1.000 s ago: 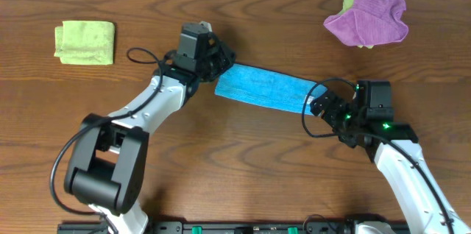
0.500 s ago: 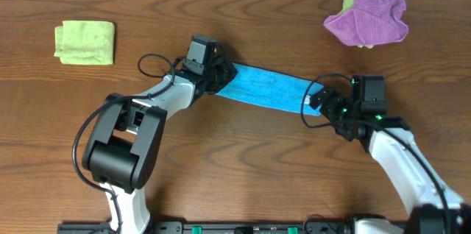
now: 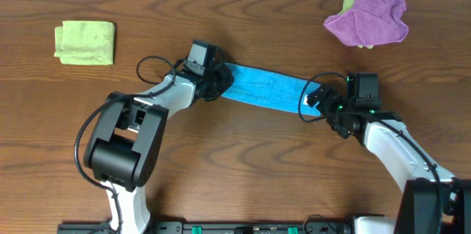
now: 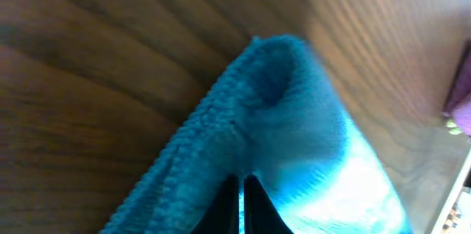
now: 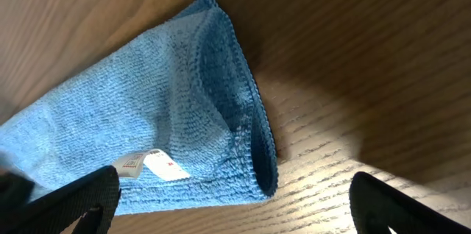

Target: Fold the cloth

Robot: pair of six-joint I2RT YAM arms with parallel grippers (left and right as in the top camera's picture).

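Note:
A blue cloth lies as a long folded strip across the middle of the table. My left gripper is shut at the blue cloth's left end; in the left wrist view the dark fingers are together over the blue fabric. My right gripper is open at the cloth's right end. In the right wrist view its fingers stand wide apart around the cloth's corner, which lies on the wood with a white tag showing.
A folded yellow-green cloth lies at the far left. A crumpled purple cloth over a yellow-green one lies at the far right. Black cables loop beside both wrists.
The left gripper has come down and a little right to the cloth's left end. The right gripper has come down at the cloth's right end.

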